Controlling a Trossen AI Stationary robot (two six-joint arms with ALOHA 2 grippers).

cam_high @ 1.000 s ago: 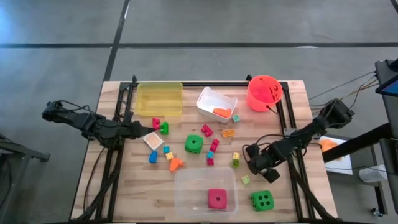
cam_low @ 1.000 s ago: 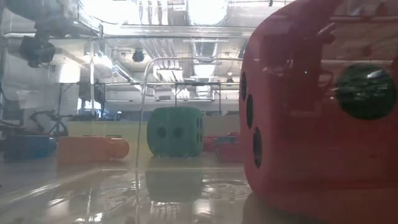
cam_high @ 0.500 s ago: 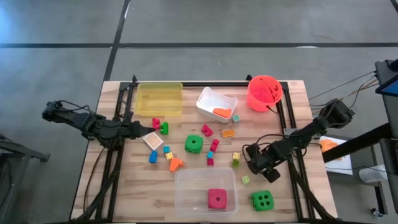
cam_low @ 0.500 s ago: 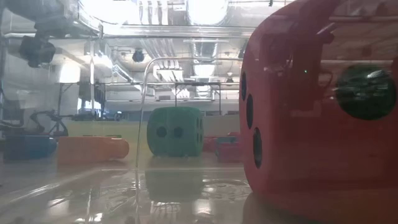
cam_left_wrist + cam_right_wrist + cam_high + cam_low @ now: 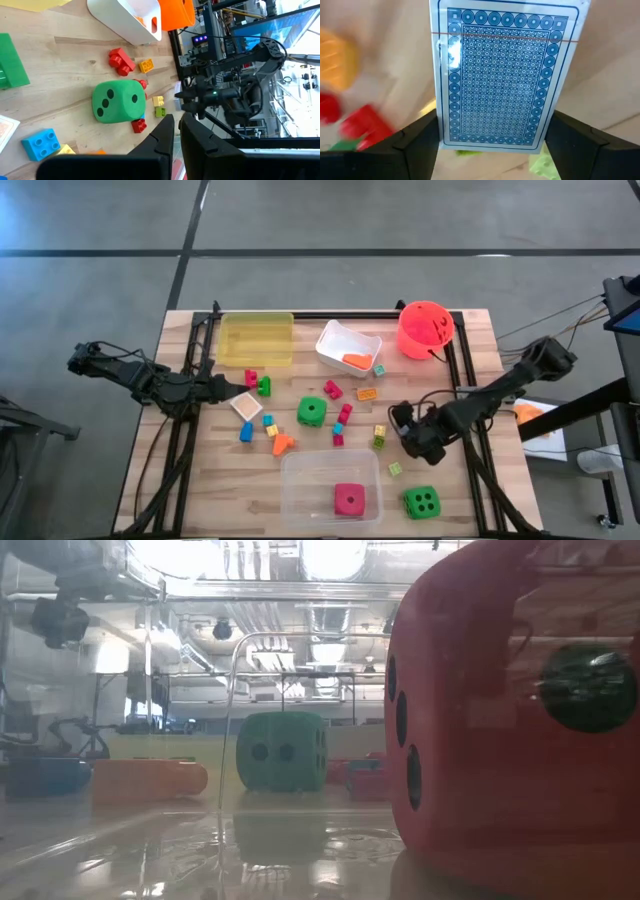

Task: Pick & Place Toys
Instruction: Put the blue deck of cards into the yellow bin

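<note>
Small bright blocks (image 5: 340, 420) lie scattered on the middle of the table around a green die (image 5: 312, 412). Another green die (image 5: 421, 502) sits at the near right, and a pink die (image 5: 348, 500) rests in the clear tub. A beige tile (image 5: 245, 406) lies flat just right of my left gripper (image 5: 224, 391), which is shut and empty, well above the table's left side. My right gripper (image 5: 408, 432) is right of the blocks and shut on a blue patterned tile (image 5: 500, 75). My right gripper pinches the blue tile between its two fingers (image 5: 420, 140), by its two long edges (image 5: 442, 135) near one short end. The tile's patterned face is turned toward the wrist camera and covers most of that view. The rest of the tile sticks out past the fingertips.
A yellow tub (image 5: 256, 338), a white tub (image 5: 332, 338) holding an orange piece, and an orange bucket (image 5: 425, 328) stand along the far edge. The clear tub (image 5: 300, 475) stands at the near middle. Black frame rails (image 5: 190, 430) run along both sides.
My right gripper has moved a little toward the table's far edge with the blue tile newly held. My left arm has kept still.
</note>
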